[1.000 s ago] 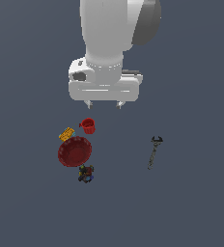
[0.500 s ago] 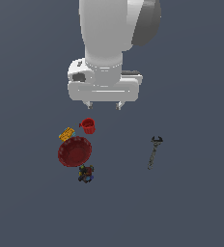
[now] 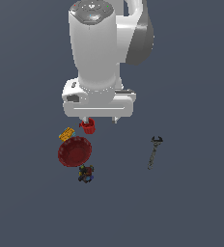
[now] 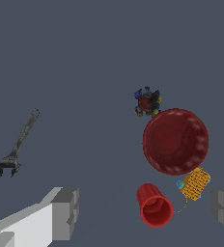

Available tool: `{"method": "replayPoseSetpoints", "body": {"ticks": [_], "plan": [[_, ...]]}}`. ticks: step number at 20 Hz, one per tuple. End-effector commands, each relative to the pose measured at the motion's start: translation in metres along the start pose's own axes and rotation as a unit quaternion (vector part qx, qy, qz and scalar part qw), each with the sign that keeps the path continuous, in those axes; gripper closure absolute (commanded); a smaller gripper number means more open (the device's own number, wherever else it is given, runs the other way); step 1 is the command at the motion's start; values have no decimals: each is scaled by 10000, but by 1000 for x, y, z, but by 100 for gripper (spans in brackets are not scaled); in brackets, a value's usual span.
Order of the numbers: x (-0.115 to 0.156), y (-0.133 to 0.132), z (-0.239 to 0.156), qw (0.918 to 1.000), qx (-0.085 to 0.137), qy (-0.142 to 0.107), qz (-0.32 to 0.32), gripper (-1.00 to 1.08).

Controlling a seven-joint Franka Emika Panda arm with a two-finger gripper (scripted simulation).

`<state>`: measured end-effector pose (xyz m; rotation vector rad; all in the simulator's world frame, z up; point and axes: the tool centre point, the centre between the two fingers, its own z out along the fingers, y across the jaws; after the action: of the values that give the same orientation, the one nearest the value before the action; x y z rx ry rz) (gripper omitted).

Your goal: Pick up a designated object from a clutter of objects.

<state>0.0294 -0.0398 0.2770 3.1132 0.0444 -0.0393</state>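
The designated object, a small dark lump (image 3: pixel 86 174) (image 4: pixel 147 102) with red, blue and yellowish bits, lies just beyond the round dark-red plate (image 3: pixel 74 151) (image 4: pixel 175 140). A small red cup (image 3: pixel 88 126) (image 4: pixel 154 205) and a yellow-orange block (image 3: pixel 66 134) (image 4: pixel 196 183) sit on the plate's other side. My gripper (image 3: pixel 100 120) (image 4: pixel 145 208) hangs open above the floor, roughly over the red cup and well short of the lump. Nothing is held between its grey fingers (image 4: pixel 65 212).
A slim grey-black wrench (image 3: pixel 154 152) (image 4: pixel 18 143) lies alone toward the exterior view's right, far from the other items. The ground is a flat dark grey surface with no walls or edges in sight.
The arm's hand has come lower in the exterior view, nearer the red cup. The objects have not moved and the fingers stay apart.
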Motion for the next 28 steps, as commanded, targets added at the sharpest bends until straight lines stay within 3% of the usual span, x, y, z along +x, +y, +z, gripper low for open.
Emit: {"method": "replayPoseSetpoints", "body": {"ticks": [1, 14, 28], "plan": [[12, 6, 15, 10000, 25, 8, -8, -92], [75, 48, 123, 9999, 125, 85, -47, -92], [96, 74, 195, 9998, 137, 126, -66, -92]]}}
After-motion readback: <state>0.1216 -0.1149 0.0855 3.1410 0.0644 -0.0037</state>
